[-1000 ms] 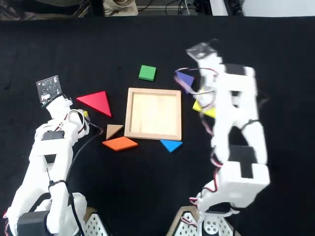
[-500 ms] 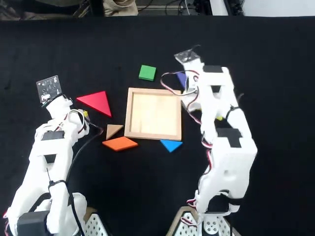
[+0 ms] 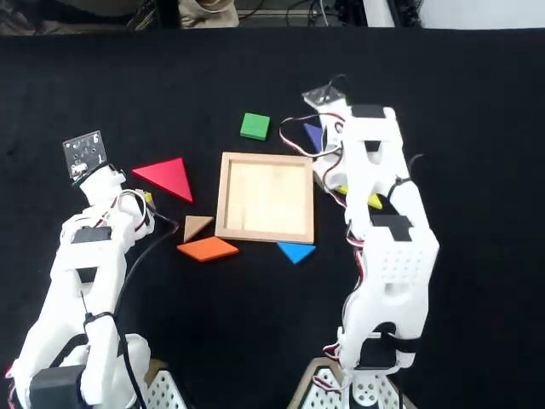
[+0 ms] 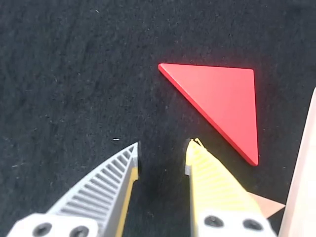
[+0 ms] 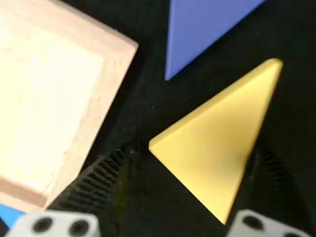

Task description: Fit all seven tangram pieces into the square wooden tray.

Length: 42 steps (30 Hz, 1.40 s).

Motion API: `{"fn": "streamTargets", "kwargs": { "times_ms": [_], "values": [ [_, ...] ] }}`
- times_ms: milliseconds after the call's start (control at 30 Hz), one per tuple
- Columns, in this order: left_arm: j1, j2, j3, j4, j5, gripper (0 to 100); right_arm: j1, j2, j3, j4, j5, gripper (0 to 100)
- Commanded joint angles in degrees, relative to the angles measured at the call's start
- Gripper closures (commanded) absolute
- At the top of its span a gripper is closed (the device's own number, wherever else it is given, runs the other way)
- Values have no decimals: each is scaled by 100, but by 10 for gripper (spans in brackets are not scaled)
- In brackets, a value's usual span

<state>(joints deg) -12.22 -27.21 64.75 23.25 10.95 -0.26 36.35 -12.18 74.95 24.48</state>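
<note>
This looks like a robotics lab or workshop bench. A table (image 3: 477,102) draped in plain black cloth carries two small white machines, the left arm (image 3: 85,256) and the right arm (image 3: 383,247), built from blocky plastic parts with bare wires (image 3: 294,129) looping along them. More cables (image 3: 289,10) run behind the table's far edge. A wooden tray (image 3: 266,158) and flat coloured pieces (image 3: 166,177) lie spread on the cloth between the arms.

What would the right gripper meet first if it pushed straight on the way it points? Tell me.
The yellow triangle: it lies straight ahead of the right gripper, between its open fingers, though the gap to it is unclear.
</note>
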Motion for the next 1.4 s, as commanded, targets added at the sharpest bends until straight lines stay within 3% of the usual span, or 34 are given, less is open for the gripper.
{"fn": "streamTargets", "kwargs": {
  "times_ms": [0, 400, 667, 900, 1100, 1367],
  "values": [
    [-66, -105, -84, -123, 35, 834, 105, 31, -330, 26, 79, 650],
    [-66, -105, -84, -123, 35, 834, 193, 189, -453, -141, 79, 665],
    [-66, -105, -84, -123, 35, 834, 202, 453, -769, -53, 141, 948],
    [-66, -105, -84, -123, 35, 834, 211, 391, -804, 26, 677, 962],
    [-66, -105, -84, -123, 35, 834, 211, -251, -1525, 1037, 747, 961],
    [-66, -114, -84, -123, 35, 834, -35, -989, -1859, 2418, 2312, 962]
  ]
}}
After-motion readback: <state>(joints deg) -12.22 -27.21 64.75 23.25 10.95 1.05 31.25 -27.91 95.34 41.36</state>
